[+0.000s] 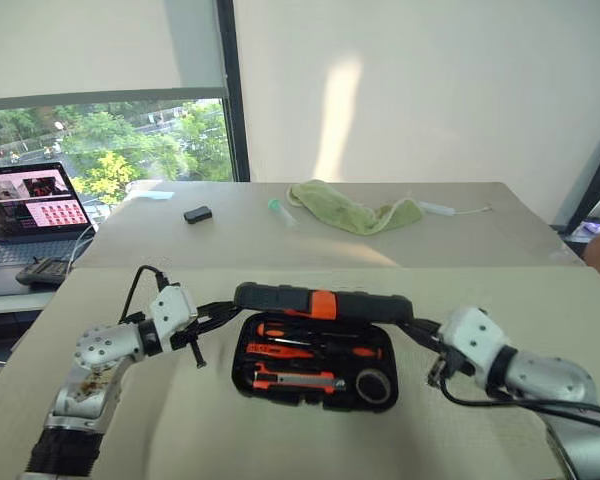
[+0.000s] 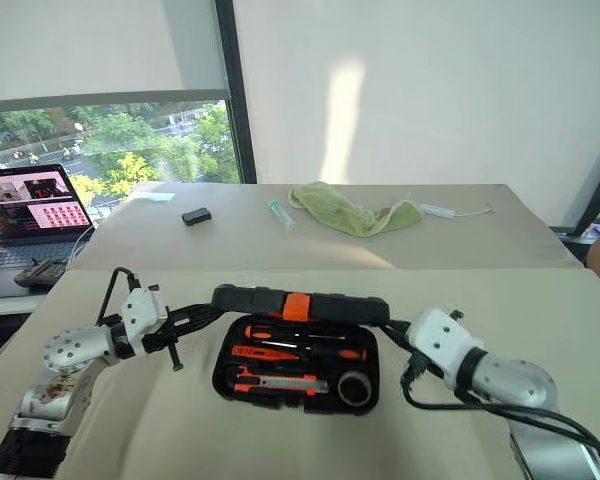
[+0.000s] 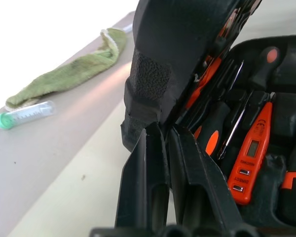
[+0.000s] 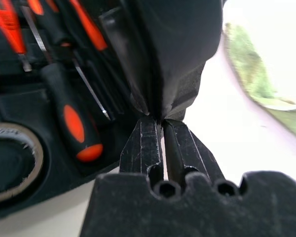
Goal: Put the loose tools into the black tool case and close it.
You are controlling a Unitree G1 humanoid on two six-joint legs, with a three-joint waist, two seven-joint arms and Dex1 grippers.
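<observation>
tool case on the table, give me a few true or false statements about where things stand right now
1. The lid of the tool case is fully shut. False: it stands partly raised, and tools show in the tray.
2. The right gripper is shut on the lid. True.
3. The tape roll sits in the tray. True.
4. The green cloth lies inside the case. False: it lies on the far table, behind the case.
5. The utility knife lies loose on the table beside the case. False: it is in the tray.
6. A laptop stands on the robot's left. True.
</observation>
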